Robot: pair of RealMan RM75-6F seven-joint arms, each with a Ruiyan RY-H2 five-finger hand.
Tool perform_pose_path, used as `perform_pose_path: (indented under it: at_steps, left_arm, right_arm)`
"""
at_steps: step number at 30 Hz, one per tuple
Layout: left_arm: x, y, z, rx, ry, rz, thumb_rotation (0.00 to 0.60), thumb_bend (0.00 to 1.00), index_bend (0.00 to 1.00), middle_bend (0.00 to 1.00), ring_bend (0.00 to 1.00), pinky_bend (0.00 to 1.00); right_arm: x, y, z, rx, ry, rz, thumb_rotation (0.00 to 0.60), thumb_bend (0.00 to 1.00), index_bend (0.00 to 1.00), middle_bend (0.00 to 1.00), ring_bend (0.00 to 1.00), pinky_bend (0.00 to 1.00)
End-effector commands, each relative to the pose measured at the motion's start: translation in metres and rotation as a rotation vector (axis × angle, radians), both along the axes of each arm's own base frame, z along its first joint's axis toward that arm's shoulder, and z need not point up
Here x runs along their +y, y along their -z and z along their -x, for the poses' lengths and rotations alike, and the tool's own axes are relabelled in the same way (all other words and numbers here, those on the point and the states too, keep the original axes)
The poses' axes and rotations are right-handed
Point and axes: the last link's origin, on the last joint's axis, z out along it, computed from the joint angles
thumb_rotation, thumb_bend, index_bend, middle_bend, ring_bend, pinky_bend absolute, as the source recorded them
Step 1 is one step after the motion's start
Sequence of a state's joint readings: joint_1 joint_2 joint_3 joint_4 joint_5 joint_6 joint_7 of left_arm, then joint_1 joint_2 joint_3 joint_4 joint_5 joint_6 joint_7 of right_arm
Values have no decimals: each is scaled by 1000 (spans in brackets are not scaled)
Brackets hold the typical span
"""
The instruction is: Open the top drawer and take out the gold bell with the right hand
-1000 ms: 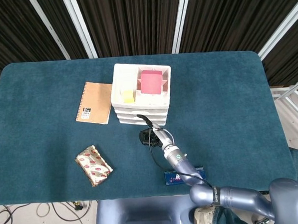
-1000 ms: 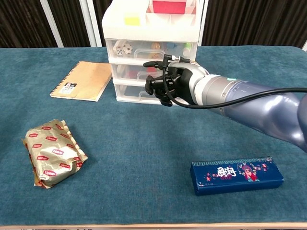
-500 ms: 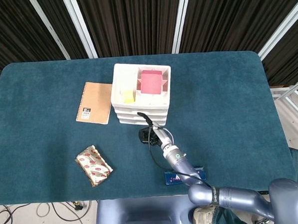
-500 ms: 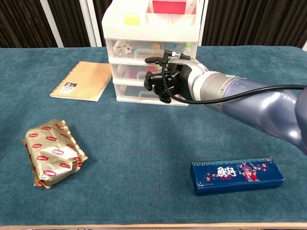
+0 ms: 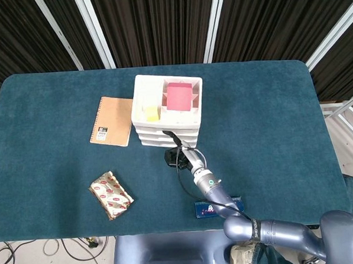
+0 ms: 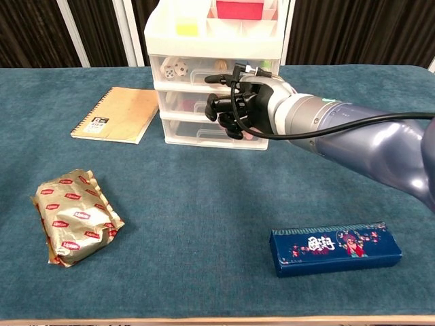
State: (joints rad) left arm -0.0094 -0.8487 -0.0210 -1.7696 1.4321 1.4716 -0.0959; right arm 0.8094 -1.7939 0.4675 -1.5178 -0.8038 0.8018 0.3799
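Observation:
A white three-drawer unit (image 5: 167, 117) stands mid-table, and its top drawer (image 6: 183, 68) is closed. Through the drawer's clear front a gold-coloured item (image 6: 219, 64) shows beside a dice-like piece. My right hand (image 6: 239, 107) hangs just in front of the drawer fronts, its dark fingers (image 6: 221, 112) curled in with nothing in them. One fingertip reaches toward the lower edge of the top drawer. From above, the right hand (image 5: 176, 154) sits at the unit's front face. My left hand is not seen in either view.
A brown spiral notebook (image 6: 115, 113) lies left of the drawers. A foil snack pack (image 6: 75, 216) sits at the front left and a long blue box (image 6: 335, 247) at the front right. The unit's open top tray holds a red block (image 5: 179, 97) and a yellow piece (image 5: 152, 114).
My right hand has risen from the middle drawer's level toward the top drawer and moved closer to the drawer fronts. Nothing else has shifted.

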Motion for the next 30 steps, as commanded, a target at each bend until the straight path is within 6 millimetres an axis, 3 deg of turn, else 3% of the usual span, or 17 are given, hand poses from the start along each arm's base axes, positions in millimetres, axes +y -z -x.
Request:
perform_pose_path:
  at_steps: [1, 30]
  left_arm:
    - [0, 0, 0, -1, 0, -1, 600, 253, 116, 1, 7, 0]
    - [0, -2, 0, -4, -3, -4, 600, 253, 117, 1, 7, 0]
  right_arm:
    - [1, 1, -2, -3, -3, -6, 600, 744, 0, 754, 858, 865]
    - [-7, 11, -10, -17, 2, -35, 600, 753, 0, 755, 861, 865]
